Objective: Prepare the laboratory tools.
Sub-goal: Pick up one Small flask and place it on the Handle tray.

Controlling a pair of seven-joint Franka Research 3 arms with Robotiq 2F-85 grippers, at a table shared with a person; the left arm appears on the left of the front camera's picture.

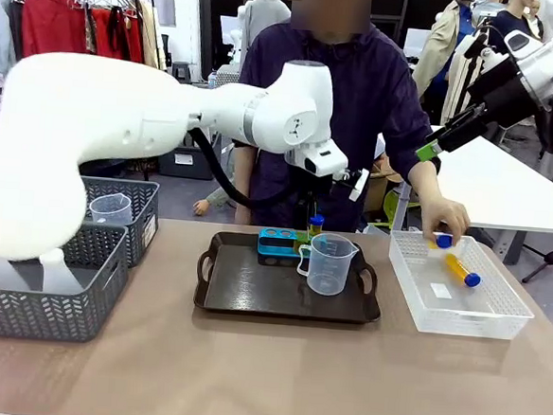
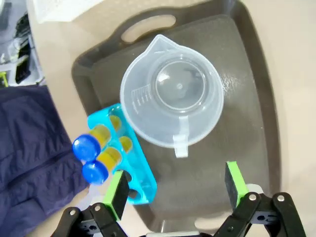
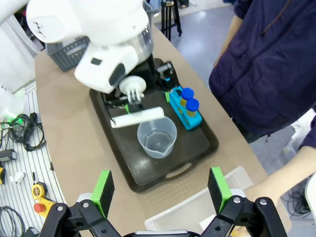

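Beige tabletop (image 1: 265, 378) is seen across the lower half of the front view, with a dark tray (image 1: 252, 291) parked at the centre and a clothes rail spotted way back at upper left.

A small blue rack (image 1: 277, 241) is set on the tray's far edge, long side running left-right. Two yellow-liquid test tubes (image 1: 315, 224) are stood upright at its right end, blue caps up. Just right of it, the clear beaker (image 1: 329, 265) is stood mouth up, handle to picture left, spout to the right. In the left wrist view it's seen from straight above, handle aimed at the bottom of the frame.

At right, a white lattice basket (image 1: 455, 305) is placed on the tabletop. One more tube (image 1: 462, 270) is laid flat inside on a diagonal, cap toward lower right. Another blue cap is covered by a person's hand (image 1: 446, 219), reached down into the basket's far corner.

The left arm is stretched in from picture left, wrist bent downward over the tray's far edge. The left claw (image 2: 176, 190) is spread wide with nothing gripped, one green pad just beside the rack.

The right arm is kept high at upper right. The right claw (image 3: 160, 190) is also gaped wide and empty, aimed down at the tray from well above.
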